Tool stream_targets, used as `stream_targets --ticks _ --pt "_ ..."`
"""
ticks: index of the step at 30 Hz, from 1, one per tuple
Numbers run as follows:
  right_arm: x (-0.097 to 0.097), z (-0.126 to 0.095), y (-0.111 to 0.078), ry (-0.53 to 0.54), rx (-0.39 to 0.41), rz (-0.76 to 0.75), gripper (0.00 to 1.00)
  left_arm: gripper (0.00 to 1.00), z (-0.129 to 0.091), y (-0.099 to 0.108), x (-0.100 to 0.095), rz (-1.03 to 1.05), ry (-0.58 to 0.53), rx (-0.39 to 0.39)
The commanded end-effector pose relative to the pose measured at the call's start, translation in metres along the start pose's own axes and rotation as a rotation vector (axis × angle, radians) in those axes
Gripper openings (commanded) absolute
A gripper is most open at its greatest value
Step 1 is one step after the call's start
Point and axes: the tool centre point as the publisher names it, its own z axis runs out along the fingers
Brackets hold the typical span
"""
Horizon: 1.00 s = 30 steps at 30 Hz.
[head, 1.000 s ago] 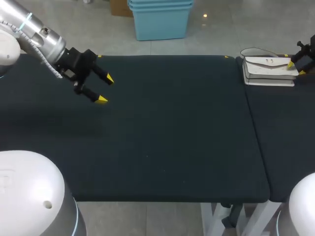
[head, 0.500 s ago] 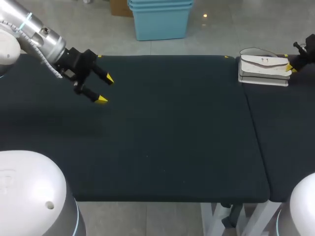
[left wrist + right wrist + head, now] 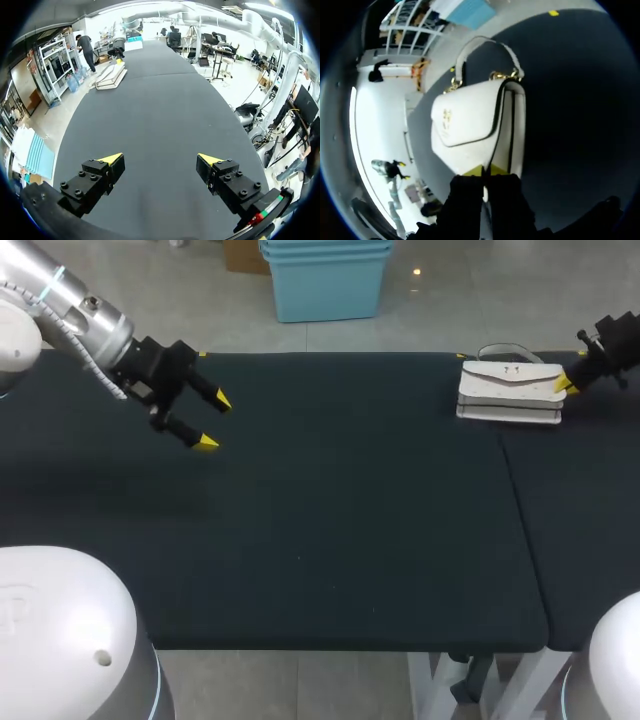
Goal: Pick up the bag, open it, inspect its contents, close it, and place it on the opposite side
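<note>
The right claw (image 3: pixel 565 386) has its yellow tips drawn narrow, almost together, and in the right wrist view they pinch the near end of the white handbag (image 3: pixel 508 390) from two sides, so I judge it to be holding the bag by that end. The handbag lies on its side at the far right of the worktop (image 3: pixel 350 530), across the seam where the two dark surfaces meet. Its flap (image 3: pixel 470 117) faces up and is folded down over the body, and its handle (image 3: pixel 487 46) arches out on the far side, away from the claw. Whether the bag is lifted clear of the worktop or resting on it I cannot tell.

Well apart from it, at the far left, the left claw (image 3: pixel 212 420) hangs above the bare worktop with its fingers spread wide and nothing between them. In the left wrist view the handbag shows only as a small pale shape far ahead.

As for progress, the task looks to be at its very start. The bag is gripped, which is the first part of picking it up. The flap is down, so opening is not yet done. Inspecting the contents, closing it and setting it on the opposite, left side are all left to do. The open left claw seems the likely partner for lifting the flap.
</note>
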Motion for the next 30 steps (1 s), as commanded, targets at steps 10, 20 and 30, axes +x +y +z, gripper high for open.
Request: stream_targets --ticks 10,20,30 --pt "0.049 0.049 -0.059 0.03 -0.024 -0.066 0.0 1.0 0.001 0.001 0.0 0.001 -0.001 0.002" --pt "0.058 0.059 -0.07 0.038 -0.028 -0.076 0.0 1.0 0.001 0.001 0.0 0.001 -0.001 0.002" --pt "0.058 0.059 -0.07 0.038 -0.028 -0.076 0.0 1.0 0.001 0.001 0.0 0.001 -0.001 0.002"
